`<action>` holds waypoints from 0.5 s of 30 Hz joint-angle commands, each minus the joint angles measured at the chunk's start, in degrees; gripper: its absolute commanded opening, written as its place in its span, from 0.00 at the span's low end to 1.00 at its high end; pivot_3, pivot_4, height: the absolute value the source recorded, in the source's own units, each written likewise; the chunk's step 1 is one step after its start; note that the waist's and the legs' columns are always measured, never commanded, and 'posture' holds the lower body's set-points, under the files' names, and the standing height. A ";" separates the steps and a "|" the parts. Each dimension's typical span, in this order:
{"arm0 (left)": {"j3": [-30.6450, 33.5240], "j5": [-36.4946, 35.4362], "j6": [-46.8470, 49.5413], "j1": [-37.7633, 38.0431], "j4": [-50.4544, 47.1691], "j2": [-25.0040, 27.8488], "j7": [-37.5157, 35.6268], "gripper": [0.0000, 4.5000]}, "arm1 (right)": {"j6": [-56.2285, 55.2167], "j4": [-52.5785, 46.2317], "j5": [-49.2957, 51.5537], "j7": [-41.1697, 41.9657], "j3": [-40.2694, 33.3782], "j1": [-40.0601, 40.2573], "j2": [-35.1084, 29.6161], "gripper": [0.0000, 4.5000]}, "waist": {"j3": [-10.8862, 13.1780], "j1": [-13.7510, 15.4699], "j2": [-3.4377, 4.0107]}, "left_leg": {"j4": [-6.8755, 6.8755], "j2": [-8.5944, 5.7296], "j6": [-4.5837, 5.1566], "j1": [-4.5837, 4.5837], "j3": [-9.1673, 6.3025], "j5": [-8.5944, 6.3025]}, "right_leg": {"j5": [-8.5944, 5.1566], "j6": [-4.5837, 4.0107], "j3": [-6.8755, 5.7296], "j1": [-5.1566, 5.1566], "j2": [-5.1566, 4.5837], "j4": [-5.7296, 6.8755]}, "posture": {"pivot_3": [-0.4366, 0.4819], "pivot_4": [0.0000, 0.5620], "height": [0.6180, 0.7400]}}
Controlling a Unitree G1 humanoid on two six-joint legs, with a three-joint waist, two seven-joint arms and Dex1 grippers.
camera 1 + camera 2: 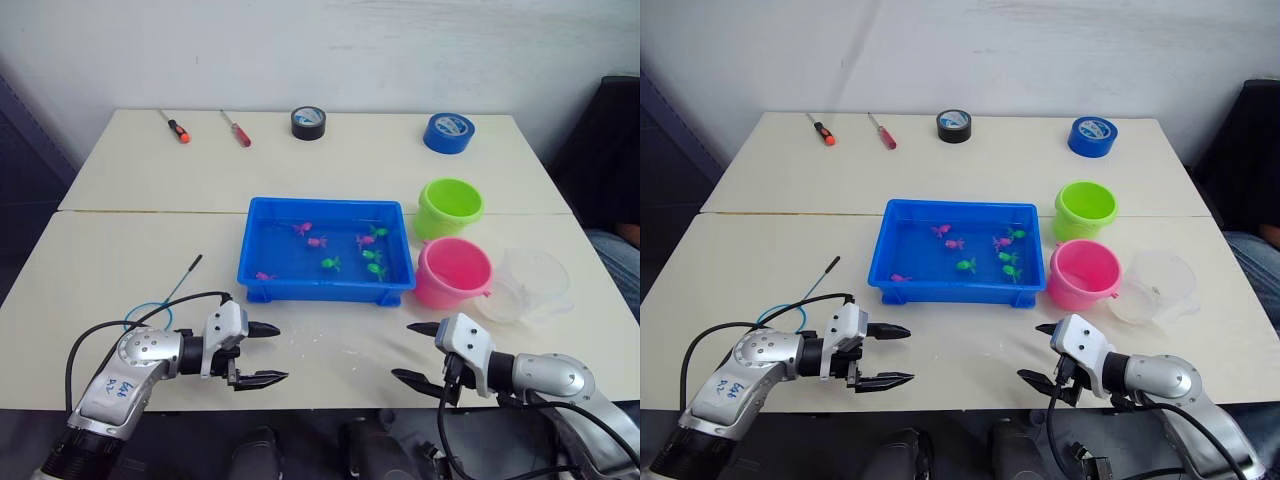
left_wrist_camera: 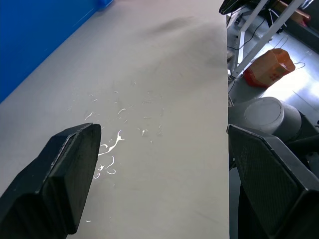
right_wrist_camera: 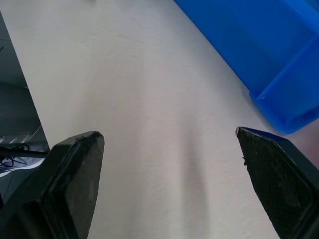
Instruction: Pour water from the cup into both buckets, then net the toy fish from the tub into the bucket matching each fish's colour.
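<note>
Screwdrivers (image 1: 207,127) and tape rolls (image 1: 379,127) lie beyond tub (image 1: 262,268); both grippers (image 1: 261,354) (image 1: 416,352) spread.

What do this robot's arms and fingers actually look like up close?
Both arms are rounded silver-grey metal shells with black joints. The left arm carries a small white label with handwritten marks, and black cables loop from both wrists. Each gripper, left and right, has a pale housing and two black pointed fingers with finely textured inner faces.
</note>
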 commanded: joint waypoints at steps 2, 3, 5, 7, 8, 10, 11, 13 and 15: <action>-0.47 -0.19 -0.25 -0.26 -0.50 0.11 -0.66 0.98 | -1.12 -0.91 -0.25 -0.12 -0.15 -0.35 0.07 1.00 | 0.00 0.00 0.00 | 0.00 0.00 0.00 0.00 0.00 0.00 | 0.00 0.00 0.00 0.00 0.00 0.00 | 0.48 0.27 1.00; -0.58 -0.28 0.18 -0.34 -0.77 -0.04 -0.49 0.98 | -0.97 -1.12 -0.19 -0.34 -0.04 -0.43 0.32 1.00 | 0.00 0.00 0.00 | 0.00 0.00 0.00 0.00 0.00 0.00 | 0.00 0.00 0.00 0.00 0.00 0.00 | 0.48 0.27 1.00; -0.34 -1.83 2.13 -0.84 -2.11 -0.47 -0.29 0.98 | -0.14 -1.71 0.58 -0.93 -0.54 -0.45 0.95 1.00 | 0.00 0.02 0.00 | 0.00 0.00 0.00 0.00 0.00 0.00 | 0.00 0.00 0.00 0.00 0.00 0.00 | 0.48 0.27 1.00; -0.13 -3.09 3.76 -1.39 -3.17 -0.61 -0.51 0.98 | 0.85 -2.32 1.34 -1.28 -1.14 -0.33 1.33 1.00 | 0.00 0.03 0.00 | 0.00 0.00 0.00 0.00 0.00 0.00 | 0.00 0.00 -0.01 0.00 0.00 0.01 | 0.48 0.27 1.00; -0.10 -3.74 4.62 -1.81 -3.78 -0.57 -0.71 0.98 | 1.52 -2.88 1.83 -1.60 -1.79 0.00 1.49 1.00 | 0.00 0.02 0.00 | 0.00 0.00 0.00 0.00 0.00 0.00 | 0.00 0.00 0.00 0.00 0.00 0.01 | 0.48 0.27 1.00; -0.05 -5.16 6.13 -2.57 -4.98 -0.50 -1.17 0.98 | 2.76 -4.02 3.04 -2.35 -3.20 0.83 1.80 1.00 | 0.00 0.05 0.00 | 0.00 0.00 0.00 0.00 0.00 0.00 | 0.00 0.00 0.00 0.00 0.00 0.01 | 0.48 0.27 1.00; 0.00 -6.76 7.72 -3.20 -6.10 -0.23 -1.88 0.98 | 3.74 -5.16 4.16 -3.14 -4.49 1.80 2.16 1.00 | 0.00 0.07 0.00 | 0.00 0.00 0.00 -0.01 -0.01 0.00 | 0.00 0.00 -0.01 0.00 0.00 0.01 | 0.48 0.27 1.00; 0.46 -11.01 11.58 -5.18 -8.42 0.43 -3.73 0.98 | 6.66 -8.48 7.48 -5.37 -8.05 4.23 3.50 1.00 | 0.00 0.23 0.00 | 0.00 0.00 0.00 -0.02 -0.01 0.00 | 0.00 0.00 -0.01 0.00 0.00 0.03 | 0.48 0.27 1.00; 0.88 -15.11 15.18 -8.79 -9.62 0.68 -5.43 0.98 | 10.38 -13.56 12.45 -8.98 -13.72 8.53 6.21 1.00 | 0.01 0.49 0.02 | 0.00 0.01 -0.02 -0.04 -0.08 0.01 | 0.00 0.00 -0.07 0.00 0.00 0.02 | 0.48 0.27 1.00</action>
